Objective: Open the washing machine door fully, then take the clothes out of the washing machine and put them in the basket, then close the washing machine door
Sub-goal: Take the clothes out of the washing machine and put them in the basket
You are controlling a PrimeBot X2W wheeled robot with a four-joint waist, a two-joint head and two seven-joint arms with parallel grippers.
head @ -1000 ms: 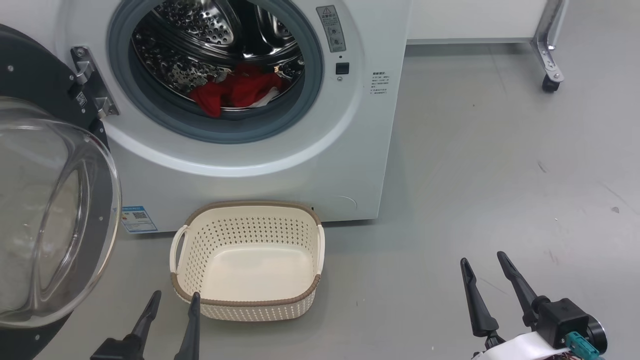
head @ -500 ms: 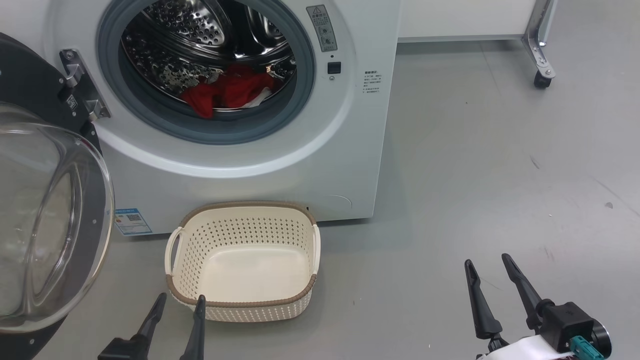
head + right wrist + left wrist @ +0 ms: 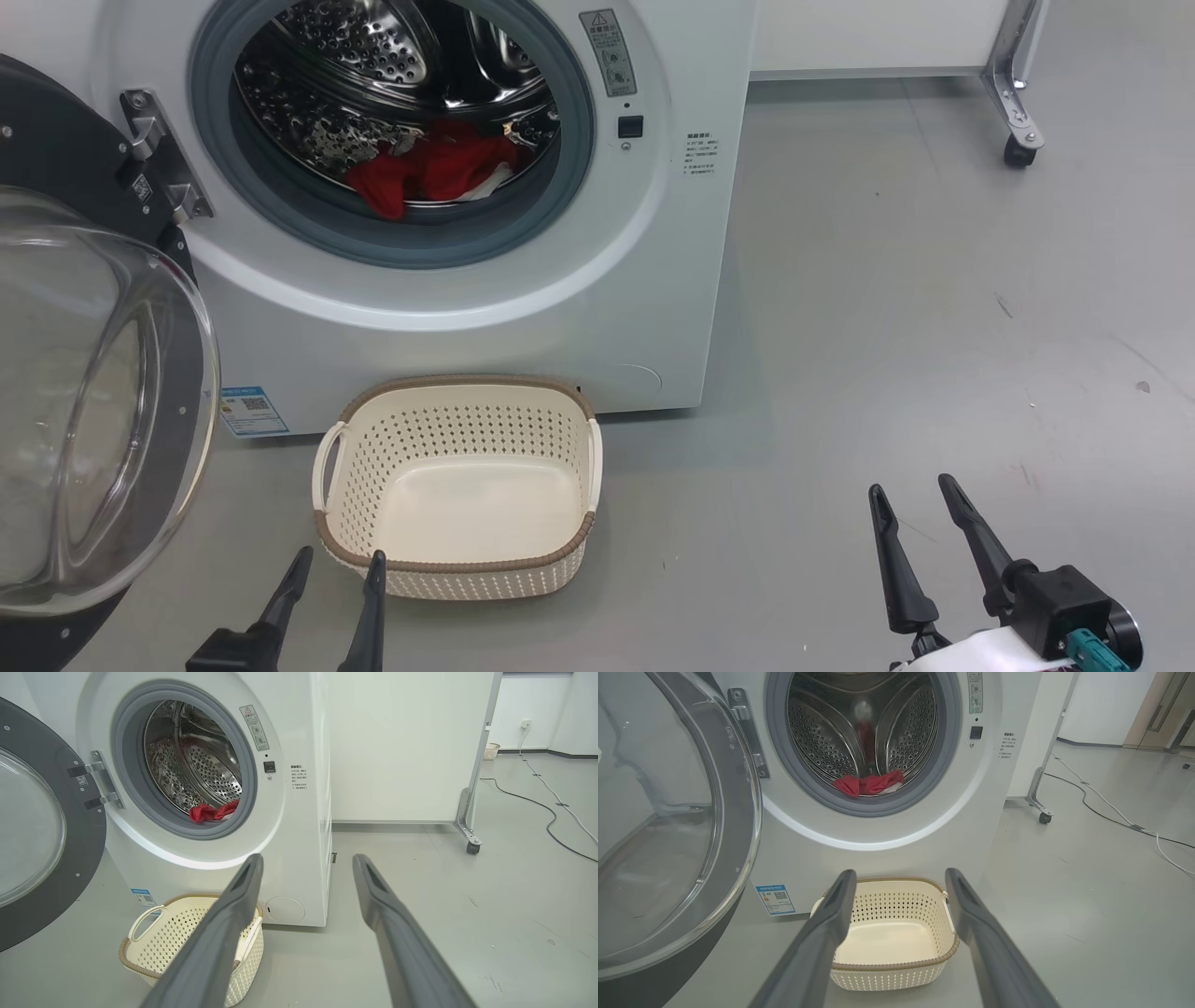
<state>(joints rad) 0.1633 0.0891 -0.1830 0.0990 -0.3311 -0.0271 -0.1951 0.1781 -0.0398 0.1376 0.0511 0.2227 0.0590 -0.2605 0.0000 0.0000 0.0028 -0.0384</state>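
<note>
The white washing machine (image 3: 448,327) stands ahead with its round black-rimmed door (image 3: 103,411) swung wide open to the left. Red clothes (image 3: 425,173) lie at the bottom of the steel drum, also seen as clothes (image 3: 868,784) and clothes (image 3: 212,810) in the wrist views. The cream basket (image 3: 457,397) sits empty on the floor just before the machine. My left gripper (image 3: 338,563) hovers open at the basket's near left corner. My right gripper (image 3: 913,490) is open over bare floor, well right of the basket. Neither holds anything.
A white panel on a wheeled metal stand (image 3: 1018,131) is at the back right. Cables (image 3: 551,807) run across the grey floor farther right. The open door's glass bowl (image 3: 654,826) bulges out close to my left arm.
The head camera has shifted slightly, so the whole scene drifts a little left and back. Both grippers stay open and nearly still; the clothes, door and basket have not moved.
</note>
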